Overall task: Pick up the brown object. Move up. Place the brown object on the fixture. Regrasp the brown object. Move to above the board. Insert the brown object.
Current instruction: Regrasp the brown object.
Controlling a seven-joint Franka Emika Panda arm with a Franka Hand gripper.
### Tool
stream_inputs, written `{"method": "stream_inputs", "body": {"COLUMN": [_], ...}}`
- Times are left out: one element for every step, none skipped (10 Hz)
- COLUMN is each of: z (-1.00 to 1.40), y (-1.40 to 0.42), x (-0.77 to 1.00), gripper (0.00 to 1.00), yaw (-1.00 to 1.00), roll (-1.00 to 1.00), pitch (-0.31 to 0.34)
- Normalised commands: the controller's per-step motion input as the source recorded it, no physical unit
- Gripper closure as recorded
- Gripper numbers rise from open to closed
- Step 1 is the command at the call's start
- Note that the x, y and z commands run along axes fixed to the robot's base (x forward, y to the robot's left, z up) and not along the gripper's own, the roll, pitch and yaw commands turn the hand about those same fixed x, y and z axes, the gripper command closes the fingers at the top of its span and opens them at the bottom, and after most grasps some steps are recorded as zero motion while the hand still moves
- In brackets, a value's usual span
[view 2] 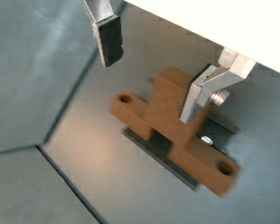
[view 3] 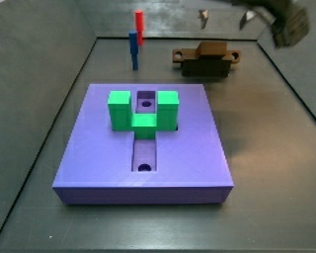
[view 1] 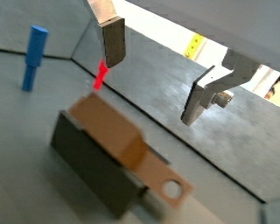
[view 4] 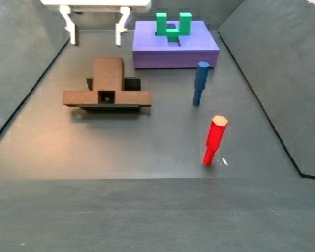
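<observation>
The brown bar lies across the fixture, its holed ends overhanging both sides, well apart from the purple board. The claw hangs above the fixture with its jaws wide and nothing between the silver fingers. The placing step looks done, so regrasping is in hand: the claw must descend over the bar and close on it squarely before carrying it to the board.

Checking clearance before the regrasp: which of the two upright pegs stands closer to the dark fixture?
The blue upright peg, standing beside the dark olive fixture. The red upright peg stands farther off. The open tool hovers above the fixture.
</observation>
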Motion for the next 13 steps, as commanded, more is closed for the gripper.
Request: {"method": "stream_inputs", "body": {"z": [-0.3, -0.29, -0.23, -0.25, -0.21, -0.23, -0.21, -0.21, -0.21, -0.09, -0.19, -0.24, -0.34], "y": [-0.16, -0.11, -0.09, -0.05, -0.06, -0.11, -0.11, -0.09, 0.0, 0.15, 0.17, 0.15, 0.05], "x": [0.0, 0.0, 0.0, -0.05, -0.23, -0.05, 0.0, 0.35, 0.35, 0.29, 0.24, 0.15, 0.09], "gripper": [0.0, 0.0, 0.0, 0.0, 0.0, 0.0, 0.0, 0.0, 0.0, 0.0, 0.0, 0.0, 0.0], "yaw": [0.23, 0.18, 0.17, 0.15, 0.15, 0.16, 0.16, 0.21, 0.21, 0.17, 0.15, 0.15, 0.12], "roll": [0.35, 0.14, 0.06, 0.16, 0.17, 0.15, 0.13, 0.22, 0.22, 0.27, 0.3, 0.31, 0.34], "pitch": [0.28, 0.089, 0.0, 0.011, 0.0, 0.0, 0.0, 0.043, 0.071, 0.103, 0.086, 0.051, 0.037]}}
